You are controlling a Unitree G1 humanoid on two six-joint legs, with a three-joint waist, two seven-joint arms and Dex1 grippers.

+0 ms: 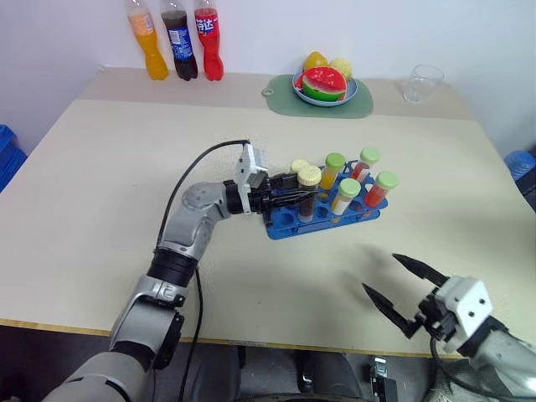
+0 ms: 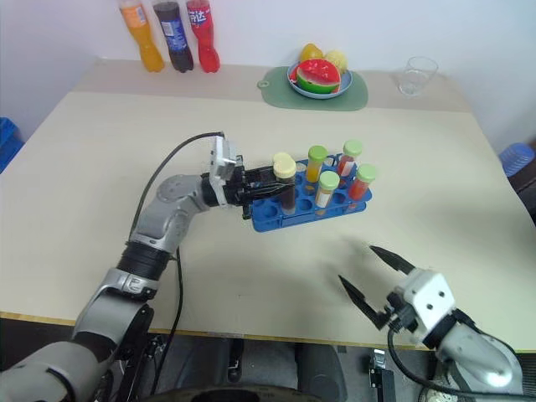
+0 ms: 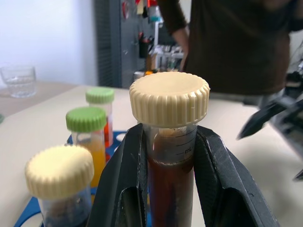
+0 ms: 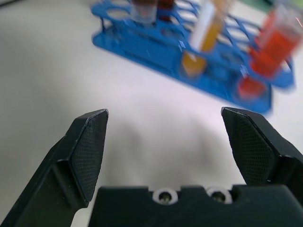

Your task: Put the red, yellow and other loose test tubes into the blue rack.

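Note:
The blue rack stands mid-table and holds several upright tubes with green caps and orange or red liquid. My left gripper reaches in level from the left. It is shut on a test tube with a cream cap and dark brown liquid, held upright over the rack's left end. The left wrist view shows that tube clamped between both fingers. Whether its lower end sits in a hole is hidden. A second cream-capped tube stands beside it. My right gripper hovers open near the table's front right, apart from the rack.
Three soda bottles stand at the back left. A plate of fruit on a green mat and a clear glass sit at the back. A person stands beyond the table. A blue crate is off the left edge.

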